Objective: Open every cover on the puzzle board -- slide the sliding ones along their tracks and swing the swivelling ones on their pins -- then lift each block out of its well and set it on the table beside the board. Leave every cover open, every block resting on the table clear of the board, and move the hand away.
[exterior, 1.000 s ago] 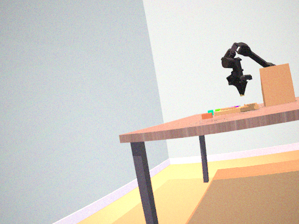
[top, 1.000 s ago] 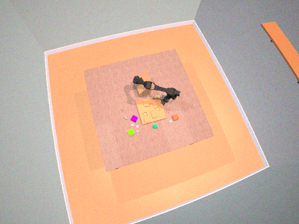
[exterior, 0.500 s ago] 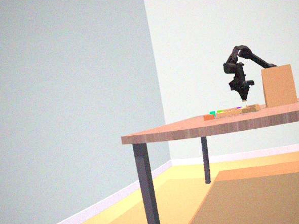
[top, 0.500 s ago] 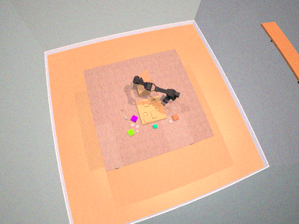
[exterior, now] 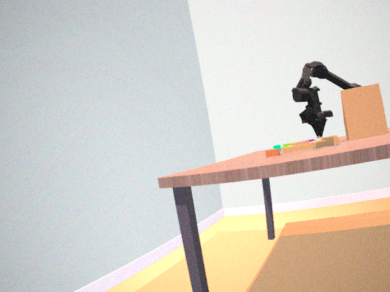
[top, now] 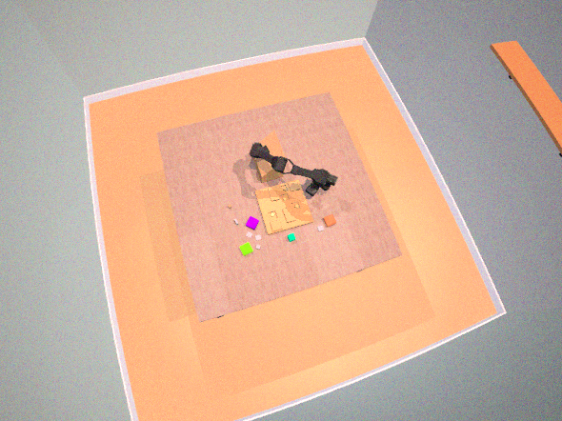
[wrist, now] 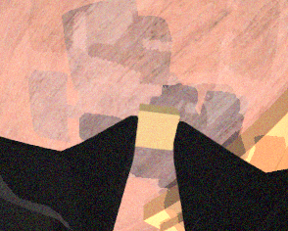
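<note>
My gripper [exterior: 319,136] [wrist: 157,126] is shut on a pale yellow block [wrist: 157,129], low over the table beside the puzzle board. The tan puzzle board [top: 302,219] [wrist: 280,122] lies in the middle of the table; its edge runs along the right and bottom of the wrist view. Its upper part is shaded by the arm in the top view. Covers and wells show as small outlines there, too small to tell each one's state. Whether the held block touches the table cannot be told.
Purple [top: 252,223], lime [top: 246,249], teal [top: 291,237] [exterior: 277,148] and orange [top: 330,220] [exterior: 272,152] blocks lie around the board, with several small pale pieces, one being a white piece [top: 320,228] near the orange block. A tall tan box [exterior: 363,112] stands by the arm's base.
</note>
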`<action>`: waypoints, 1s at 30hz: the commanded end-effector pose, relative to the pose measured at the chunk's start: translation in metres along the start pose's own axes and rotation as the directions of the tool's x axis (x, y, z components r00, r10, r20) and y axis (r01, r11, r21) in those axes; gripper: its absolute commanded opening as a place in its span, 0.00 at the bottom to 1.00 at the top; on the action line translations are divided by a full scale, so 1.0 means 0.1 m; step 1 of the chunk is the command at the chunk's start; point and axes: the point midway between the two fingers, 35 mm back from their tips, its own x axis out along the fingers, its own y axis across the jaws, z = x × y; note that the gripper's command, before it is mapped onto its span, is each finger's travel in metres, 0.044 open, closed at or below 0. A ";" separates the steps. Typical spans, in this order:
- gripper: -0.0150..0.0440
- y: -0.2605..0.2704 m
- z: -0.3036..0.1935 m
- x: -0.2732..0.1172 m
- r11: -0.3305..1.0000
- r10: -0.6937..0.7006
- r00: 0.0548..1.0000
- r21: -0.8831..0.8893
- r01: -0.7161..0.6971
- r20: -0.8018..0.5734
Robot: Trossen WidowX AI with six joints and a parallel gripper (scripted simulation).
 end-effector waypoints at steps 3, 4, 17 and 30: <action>0.39 0.00 -0.04 0.14 1.000 -0.006 1.000 -0.008 0.006 -0.010; 0.39 0.00 -0.04 0.15 1.000 -0.006 1.000 -0.008 0.006 -0.010; 0.39 0.00 -0.06 0.36 1.000 -0.008 1.000 -0.007 0.008 -0.012; 0.48 -0.01 -0.06 0.42 1.000 -0.005 1.000 -0.001 0.005 -0.009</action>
